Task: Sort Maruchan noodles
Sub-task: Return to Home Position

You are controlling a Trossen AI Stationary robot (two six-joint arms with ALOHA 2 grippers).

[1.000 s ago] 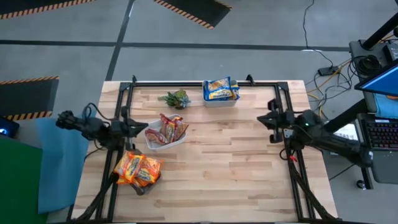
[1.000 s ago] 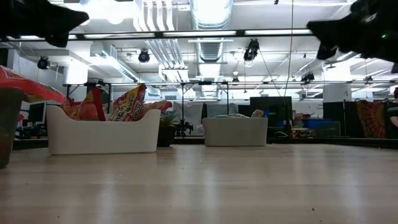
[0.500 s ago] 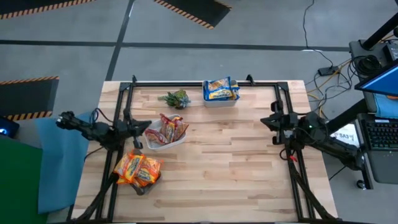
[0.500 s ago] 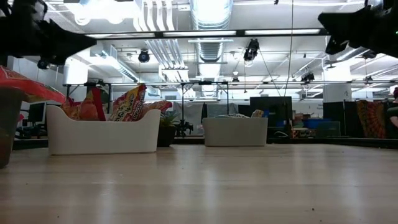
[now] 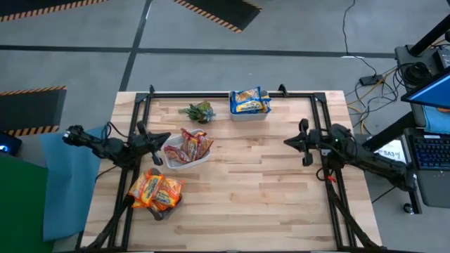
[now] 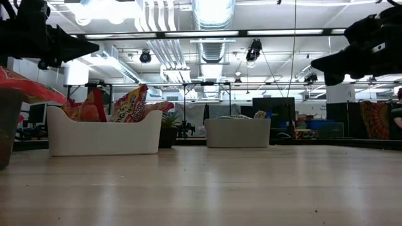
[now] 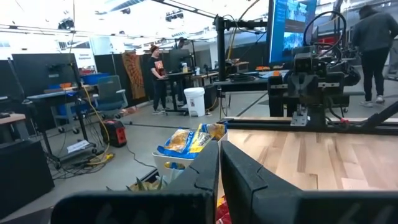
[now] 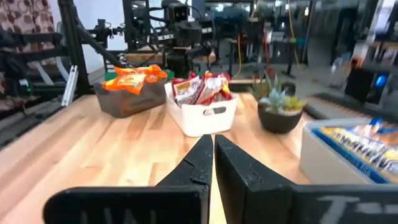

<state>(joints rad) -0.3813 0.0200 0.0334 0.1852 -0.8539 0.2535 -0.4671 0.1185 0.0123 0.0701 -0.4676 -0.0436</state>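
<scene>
1. Every packet is binned. The dark red packets [image 5: 190,146] stand on end in the white tub [image 5: 171,159], right off the tip of the left pincer [image 5: 155,143], which is the nearest pincer to any packet.
2. The orange packets [image 5: 156,190] lie heaped in the dark bin [image 8: 127,104], off to one side of that same left pincer and close under its arm.
3. The blue-yellow packets [image 5: 249,100] sit tilted in the grey tub [image 5: 249,115]. They are well apart from both pincers, though the right pincer [image 5: 290,141] is a little nearer.
4. The left pincer is up off the tabletop [image 5: 253,190], fingers [image 7: 205,177] pinched to a sliver of a gap, holding nothing.
5. The right pincer is also aloft, over bare boards, with nothing in it and only a thin slit between its fingers [image 8: 198,163]. It points across at the white tub from far off.
6. Judgement: with nothing loose to fetch, the pull-back is what counts. The left pincer should draw straight back along its own arm, away from the tub rim ahead.
</scene>
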